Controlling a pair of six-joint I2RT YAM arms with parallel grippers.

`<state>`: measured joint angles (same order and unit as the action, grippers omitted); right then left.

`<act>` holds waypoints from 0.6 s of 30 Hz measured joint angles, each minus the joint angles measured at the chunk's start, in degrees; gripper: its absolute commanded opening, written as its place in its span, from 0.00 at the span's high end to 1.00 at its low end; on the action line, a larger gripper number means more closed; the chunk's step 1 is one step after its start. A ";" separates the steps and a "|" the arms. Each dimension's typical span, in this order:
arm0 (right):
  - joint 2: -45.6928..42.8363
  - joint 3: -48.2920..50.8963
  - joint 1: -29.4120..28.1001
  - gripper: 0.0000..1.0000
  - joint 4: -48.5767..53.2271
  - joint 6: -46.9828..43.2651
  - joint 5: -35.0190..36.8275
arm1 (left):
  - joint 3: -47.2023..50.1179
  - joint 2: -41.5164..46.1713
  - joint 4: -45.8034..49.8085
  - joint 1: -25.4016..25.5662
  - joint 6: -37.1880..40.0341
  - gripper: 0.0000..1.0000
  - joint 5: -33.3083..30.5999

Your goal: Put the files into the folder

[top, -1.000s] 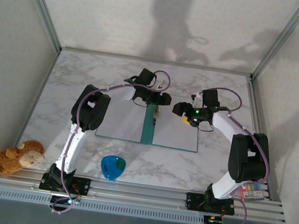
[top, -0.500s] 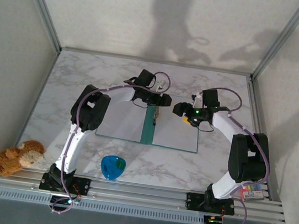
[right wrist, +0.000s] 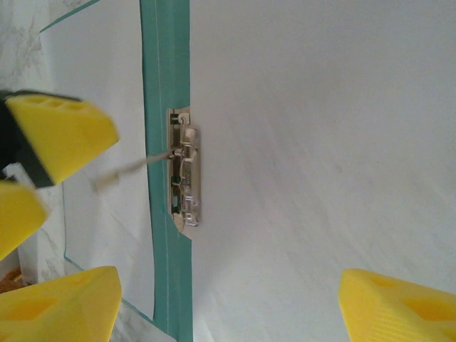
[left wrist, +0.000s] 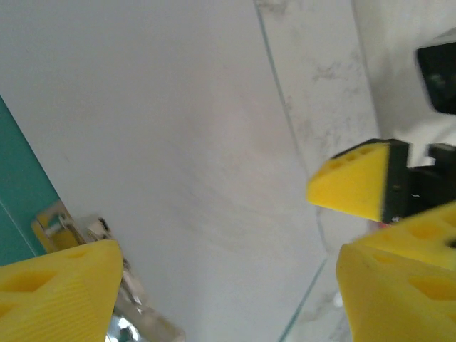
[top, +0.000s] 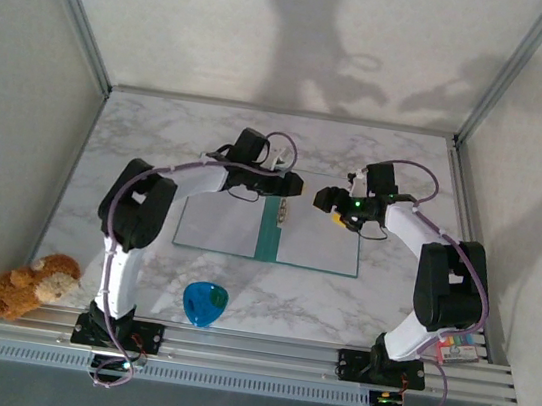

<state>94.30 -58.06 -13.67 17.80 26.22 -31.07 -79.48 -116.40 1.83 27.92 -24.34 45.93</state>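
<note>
Left arm's elbow (top: 135,210) swung toward frame left; left gripper (top: 287,191) and right gripper (top: 324,197) gape empty; snagging the clip (right wrist: 183,169) could drag the folder (top: 266,235).

light: bright, even
shadows: dark shapes, back wall (top: 313,47), upper centre
blur: tool fingers (left wrist: 57,285) soft, lower corners, left wrist view

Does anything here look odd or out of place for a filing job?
Two things have nothing to do with filing: a teddy bear slumped at the near left corner, and a small blue cup on the near side of the open folder. The folder itself lies flat and square.
</note>
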 measured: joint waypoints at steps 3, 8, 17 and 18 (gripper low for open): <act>-0.02 0.00 0.00 0.20 0.44 -0.02 -0.02 | 3.15 2.91 -1.42 0.00 -1.60 0.20 0.15; -0.02 0.00 0.00 0.20 1.36 0.02 -0.15 | 6.78 7.85 -0.87 -0.42 -2.51 0.20 -1.81; -0.02 -0.07 -1.57 0.21 1.49 2.23 -1.66 | 15.76 21.59 2.82 -9.31 -2.86 0.31 -12.85; -0.02 -0.15 -1.86 0.21 1.68 2.64 -1.62 | 17.27 22.34 3.43 -10.43 -2.80 0.32 -14.49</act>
<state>94.28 -58.22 -15.53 19.49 28.86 -32.69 -62.22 -94.06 5.26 17.50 -27.14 31.44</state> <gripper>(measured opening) 0.792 0.694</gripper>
